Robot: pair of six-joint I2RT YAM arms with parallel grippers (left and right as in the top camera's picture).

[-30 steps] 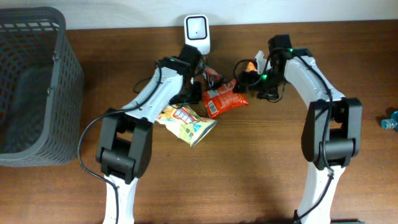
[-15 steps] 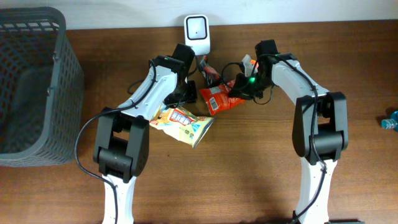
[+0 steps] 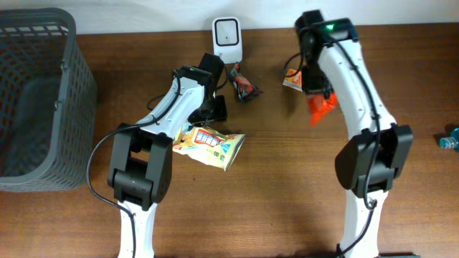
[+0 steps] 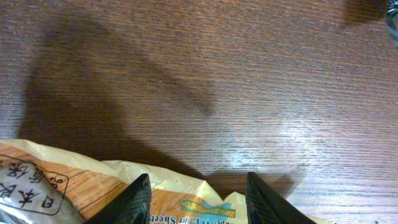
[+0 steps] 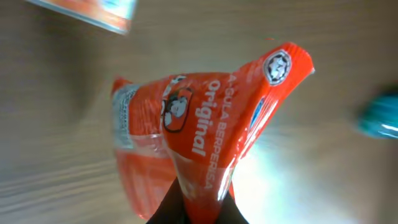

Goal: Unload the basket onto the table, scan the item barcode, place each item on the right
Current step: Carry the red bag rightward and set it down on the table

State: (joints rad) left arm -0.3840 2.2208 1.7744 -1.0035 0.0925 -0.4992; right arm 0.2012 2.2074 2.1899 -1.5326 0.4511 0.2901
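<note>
Lying flat on the wooden table (image 3: 287,208), a yellow snack bag (image 3: 212,144) is seen nearest the front, between the two arms' bases. Just behind it the left gripper (image 4: 198,200) is poised over the bag's edge. Its jaws are parted about halfway and nothing is clamped between them, though whether the tips touch the bag cannot be told. Farther back on the right, an orange snack packet (image 5: 205,124) is pinched at one end by the right gripper (image 5: 198,208), whose jaws are closed tight on it. The packet is held up off the table. Beyond it, a small orange-and-white packet (image 3: 292,81) and a dark wrapper (image 3: 244,88) are left on the wood. The white barcode scanner (image 3: 226,32) is set at the back edge. A grey mesh basket (image 3: 72,86) is placed far left.
</note>
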